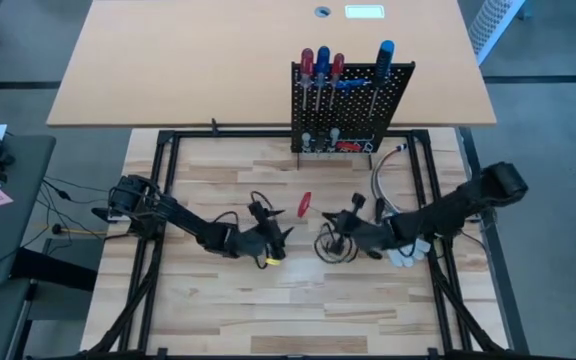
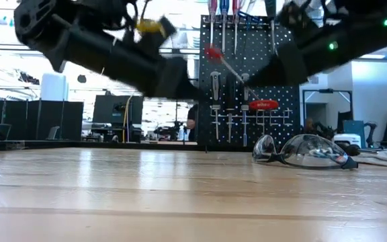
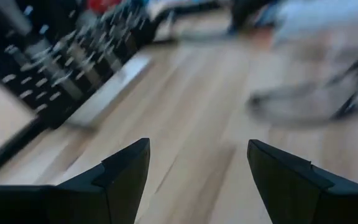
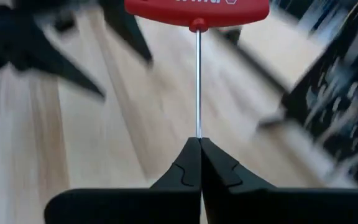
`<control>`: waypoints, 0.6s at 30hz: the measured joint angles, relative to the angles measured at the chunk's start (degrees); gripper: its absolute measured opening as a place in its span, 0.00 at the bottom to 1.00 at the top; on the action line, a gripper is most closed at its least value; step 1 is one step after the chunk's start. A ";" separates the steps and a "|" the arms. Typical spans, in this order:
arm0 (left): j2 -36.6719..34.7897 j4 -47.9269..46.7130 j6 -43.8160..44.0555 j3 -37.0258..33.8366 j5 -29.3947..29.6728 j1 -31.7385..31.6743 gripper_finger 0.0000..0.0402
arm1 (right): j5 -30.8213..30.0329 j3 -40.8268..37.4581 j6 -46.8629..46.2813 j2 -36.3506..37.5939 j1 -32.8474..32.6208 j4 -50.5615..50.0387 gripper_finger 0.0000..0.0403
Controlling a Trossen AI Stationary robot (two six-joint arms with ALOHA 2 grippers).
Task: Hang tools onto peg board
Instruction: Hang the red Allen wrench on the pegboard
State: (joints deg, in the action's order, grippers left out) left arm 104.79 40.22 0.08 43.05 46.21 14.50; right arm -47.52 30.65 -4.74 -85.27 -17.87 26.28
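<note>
one red t-handle driver (image 4: 197,9) (lettering unreadable) pinched in closed right gripper (image 4: 199,144); left gripper (image 3: 197,163) spread, empty

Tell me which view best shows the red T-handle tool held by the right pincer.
The right wrist view: the right pincer is shut on the T-handle tool, thin shaft and red crossbar plain. The high view shows only a red sliver; the low view shows it raised before the peg board; the left wrist view misses it.

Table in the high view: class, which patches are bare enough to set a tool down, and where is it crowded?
Bare: the near strip of the table below both grippers, and the far left corner beside the peg board. Crowded: the middle, where the left gripper, right gripper with the red T-handle tool, and glasses cluster.
</note>
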 joint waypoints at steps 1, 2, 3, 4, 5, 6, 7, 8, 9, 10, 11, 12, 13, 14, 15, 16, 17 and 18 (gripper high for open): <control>0.00 5.49 -0.62 -1.00 -2.35 -0.16 0.66 | -1.35 0.00 2.65 -1.48 -0.78 5.13 0.00; -0.01 10.61 -1.47 -1.74 -4.86 -0.39 0.66 | -2.05 0.00 5.36 -2.80 -1.38 10.43 0.00; -0.01 15.44 -2.29 -2.21 -7.15 -0.65 0.66 | -2.24 0.02 8.24 -4.14 -1.78 15.53 0.00; 0.05 19.42 -3.16 -2.46 -8.92 -0.90 0.66 | -2.37 0.02 11.17 -5.43 -2.09 20.50 0.00; 0.16 23.00 -4.36 -2.61 -9.86 -1.18 0.66 | -2.47 0.02 14.00 -6.74 -2.22 25.41 0.00; 0.20 25.71 -5.87 -2.68 -10.56 -1.52 0.66 | -2.54 0.06 16.67 -7.96 -2.44 30.03 0.00; 0.20 28.13 -7.44 -2.69 -11.87 -1.92 0.66 | -2.63 0.19 19.09 -9.02 -2.44 33.78 0.00; 0.20 29.79 -8.53 -2.45 -13.82 -2.36 0.66 | -2.63 0.39 21.36 -9.82 -2.44 36.60 0.00; 0.20 30.76 -9.13 -1.97 -15.97 -2.80 0.66 | -2.63 0.63 23.22 -10.45 -2.44 38.65 0.00; 0.20 31.01 -9.22 -1.35 -17.62 -3.13 0.66 | -2.63 1.02 24.71 -10.94 -2.44 39.88 0.00; 0.23 31.06 -9.09 -0.65 -18.56 -3.33 0.66 | -2.63 1.40 25.84 -11.34 -2.44 40.47 0.00; 0.26 31.05 -8.92 -0.07 -18.97 -3.48 0.65 | -2.63 1.77 26.59 -11.55 -2.44 40.42 0.00; 0.26 31.05 -8.72 0.43 -18.96 -3.64 0.64 | -2.61 2.04 27.09 -11.61 -2.44 40.16 0.00; 0.26 31.07 -8.72 0.92 -19.01 -3.73 0.63 | -2.62 2.20 27.14 -11.61 -2.44 39.96 0.00; 0.26 31.15 -8.84 1.27 -18.99 -3.76 0.61 | -2.62 2.28 27.13 -11.61 -2.47 40.01 0.00; 0.26 31.37 -9.02 1.39 -18.98 -3.76 0.59 | -2.65 2.29 27.13 -11.61 -2.65 40.06 0.00; 0.26 31.80 -9.24 1.44 -18.97 -3.76 0.57 | -2.94 2.29 27.15 -11.61 -2.79 40.02 0.00; 0.27 32.54 -9.50 1.43 -18.95 -3.71 0.54 | -3.44 2.29 27.17 -11.58 -2.84 39.94 0.00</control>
State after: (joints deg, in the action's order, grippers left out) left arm 105.06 72.76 -9.42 44.48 27.26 10.80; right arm -50.96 32.95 22.44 -96.86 -20.72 66.23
